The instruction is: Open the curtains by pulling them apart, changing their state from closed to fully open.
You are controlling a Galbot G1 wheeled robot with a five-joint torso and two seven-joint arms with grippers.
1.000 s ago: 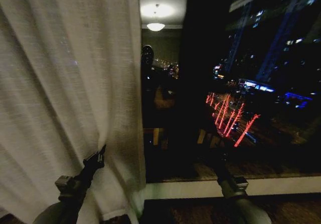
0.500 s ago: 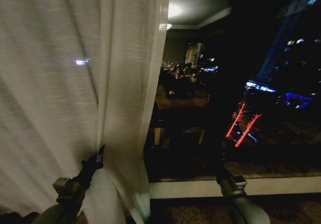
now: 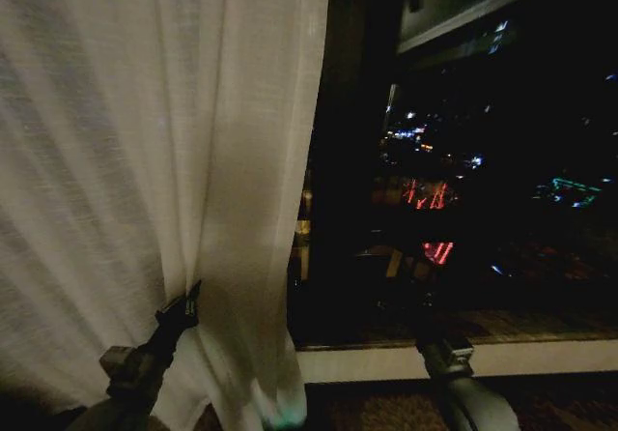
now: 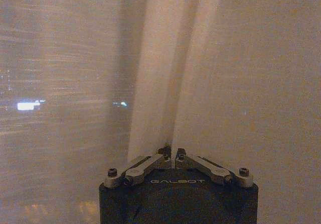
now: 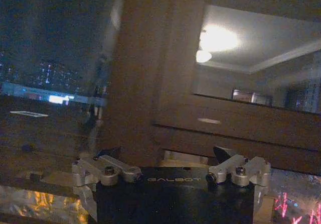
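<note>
Pinching a curtains point(image 3: 145, 141) fold between left gripper point(image 3: 190, 300) fingers point(image 4: 164, 155), low down

curtain point(image 3: 145, 160): left half of head view, hanging in front of window
window point(image 3: 463, 160): right of curtain edge (sill below)
left gripper point(image 3: 188, 301): pinched into curtain fold, low
right gripper point(image 5: 168, 161): low, before window

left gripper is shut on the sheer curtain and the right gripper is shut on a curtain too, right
Partly. The left gripper is shut on a fold of the sheer curtain, as the left wrist view shows. The right gripper is not: the right wrist view shows it open, holding nothing, facing the dark window.
</note>
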